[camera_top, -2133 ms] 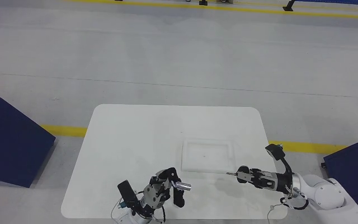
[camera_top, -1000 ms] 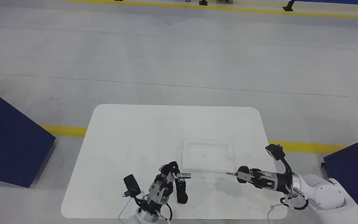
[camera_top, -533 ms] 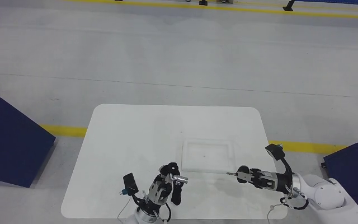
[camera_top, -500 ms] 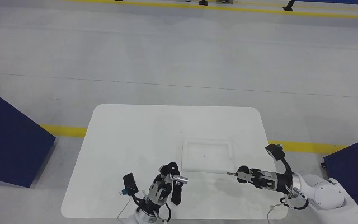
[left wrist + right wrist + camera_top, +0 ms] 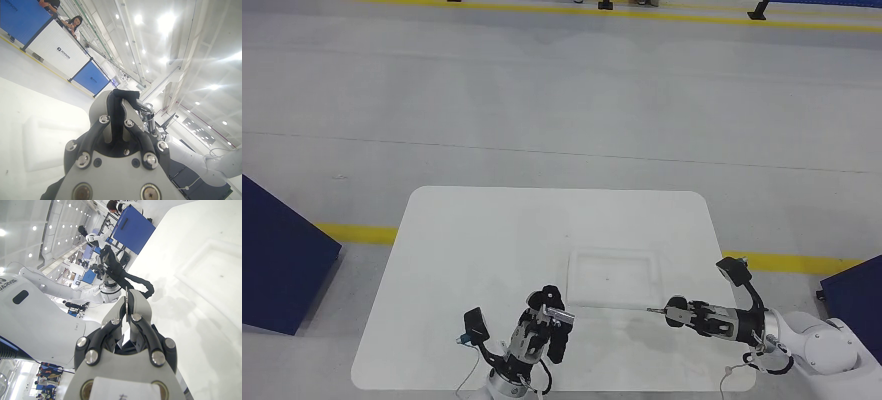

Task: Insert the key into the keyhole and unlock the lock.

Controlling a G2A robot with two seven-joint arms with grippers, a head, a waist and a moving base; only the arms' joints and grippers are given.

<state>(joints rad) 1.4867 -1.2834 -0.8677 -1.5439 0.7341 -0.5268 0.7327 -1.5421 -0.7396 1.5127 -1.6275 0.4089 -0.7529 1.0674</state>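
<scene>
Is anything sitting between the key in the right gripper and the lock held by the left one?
Nothing visible does. The key in the right gripper points toward the lock in the left gripper across open air above the table; the white tray lies flat beside that gap.

Left gripper (image 5: 554, 318) clamped, right gripper (image 5: 666, 311) clamped

- A large industrial hall, seemingly a robot test floor.
- Wide grey floor (image 5: 562, 100) marked with yellow lines (image 5: 357, 233).
- High ceiling (image 5: 189, 56) with rows of bright lights (image 5: 164, 20).
- Blue and white barrier panels (image 5: 56, 47) stand beyond the white desk (image 5: 492, 250).
</scene>
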